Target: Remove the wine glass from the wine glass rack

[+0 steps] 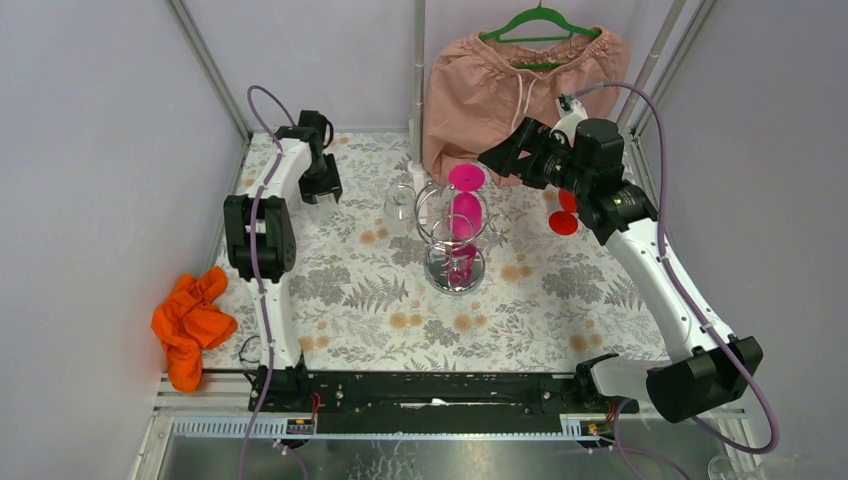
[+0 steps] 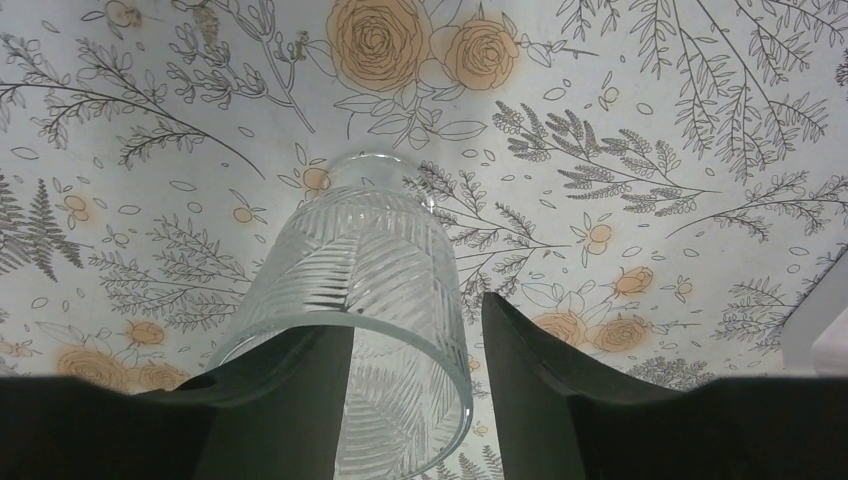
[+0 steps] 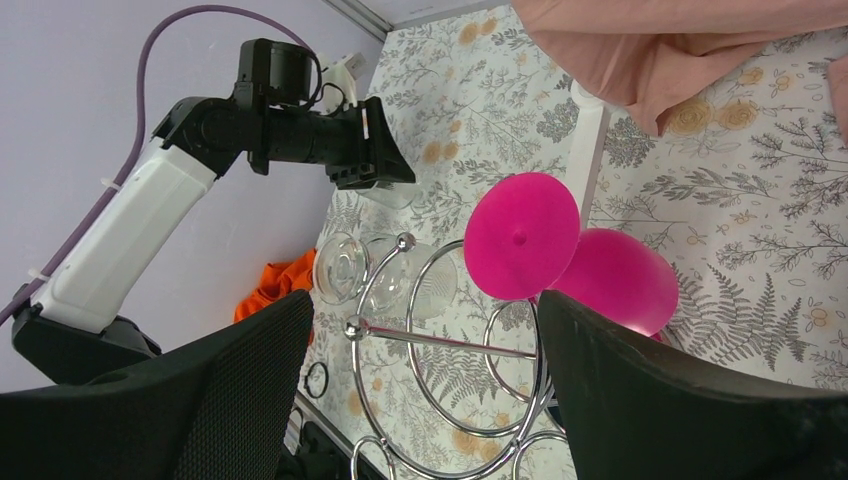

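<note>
The chrome wine glass rack (image 1: 455, 262) stands mid-table. A pink wine glass (image 1: 464, 212) hangs upside down on it, foot up. A clear ribbed wine glass (image 1: 400, 210) hangs on its left side. My right gripper (image 1: 500, 158) is open beside the rack's top, just right of the pink foot, touching nothing. In the right wrist view its fingers (image 3: 422, 300) frame the wire loops (image 3: 450, 340), the pink glass (image 3: 522, 235) and the clear one (image 3: 425, 285). My left gripper (image 1: 320, 185) is open at the back left. Another clear ribbed glass (image 2: 365, 300) overlaps its left finger, with a gap to the right finger.
A pink garment (image 1: 520, 85) on a green hanger hangs at the back, behind the rack. An orange cloth (image 1: 190, 325) lies off the table's left edge. A red glass-like thing (image 1: 565, 212) lies partly hidden under the right arm. Frame posts stand at the back corners.
</note>
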`<move>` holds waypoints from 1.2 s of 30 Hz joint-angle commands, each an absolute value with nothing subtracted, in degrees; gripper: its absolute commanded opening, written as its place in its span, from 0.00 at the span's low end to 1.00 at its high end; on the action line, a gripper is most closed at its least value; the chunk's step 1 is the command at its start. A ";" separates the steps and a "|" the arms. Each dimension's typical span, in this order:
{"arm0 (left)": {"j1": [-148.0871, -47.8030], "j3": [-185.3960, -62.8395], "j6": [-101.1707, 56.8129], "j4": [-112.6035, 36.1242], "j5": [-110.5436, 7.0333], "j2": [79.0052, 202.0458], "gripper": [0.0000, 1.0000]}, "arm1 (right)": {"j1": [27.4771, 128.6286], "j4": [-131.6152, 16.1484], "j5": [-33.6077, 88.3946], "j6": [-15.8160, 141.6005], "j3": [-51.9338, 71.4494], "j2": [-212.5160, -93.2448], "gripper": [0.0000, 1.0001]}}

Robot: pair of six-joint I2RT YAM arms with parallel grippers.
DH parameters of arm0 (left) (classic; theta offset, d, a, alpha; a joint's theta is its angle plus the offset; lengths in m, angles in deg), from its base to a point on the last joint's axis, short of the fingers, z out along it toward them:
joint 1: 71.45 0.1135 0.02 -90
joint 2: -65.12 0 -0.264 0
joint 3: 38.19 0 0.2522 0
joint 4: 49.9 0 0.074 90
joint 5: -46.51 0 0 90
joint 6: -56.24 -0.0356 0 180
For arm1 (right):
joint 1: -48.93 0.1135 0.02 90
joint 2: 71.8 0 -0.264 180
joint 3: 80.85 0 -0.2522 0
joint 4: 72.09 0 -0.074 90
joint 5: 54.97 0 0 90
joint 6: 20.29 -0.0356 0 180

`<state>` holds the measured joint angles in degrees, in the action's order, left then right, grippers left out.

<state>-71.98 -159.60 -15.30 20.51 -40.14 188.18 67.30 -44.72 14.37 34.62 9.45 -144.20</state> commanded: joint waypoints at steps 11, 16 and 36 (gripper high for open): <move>-72.72 -170.65 -14.86 24.66 -38.82 177.61 0.61 | 67.38 -48.88 14.22 34.20 13.33 -148.47 0.90; -74.36 -173.95 -14.32 24.86 -41.98 171.74 0.63 | 67.38 -49.33 14.62 34.21 13.57 -150.66 0.89; -75.97 -117.70 24.44 -58.30 -90.96 136.87 0.72 | 67.21 -57.82 11.36 28.38 16.58 -155.33 0.65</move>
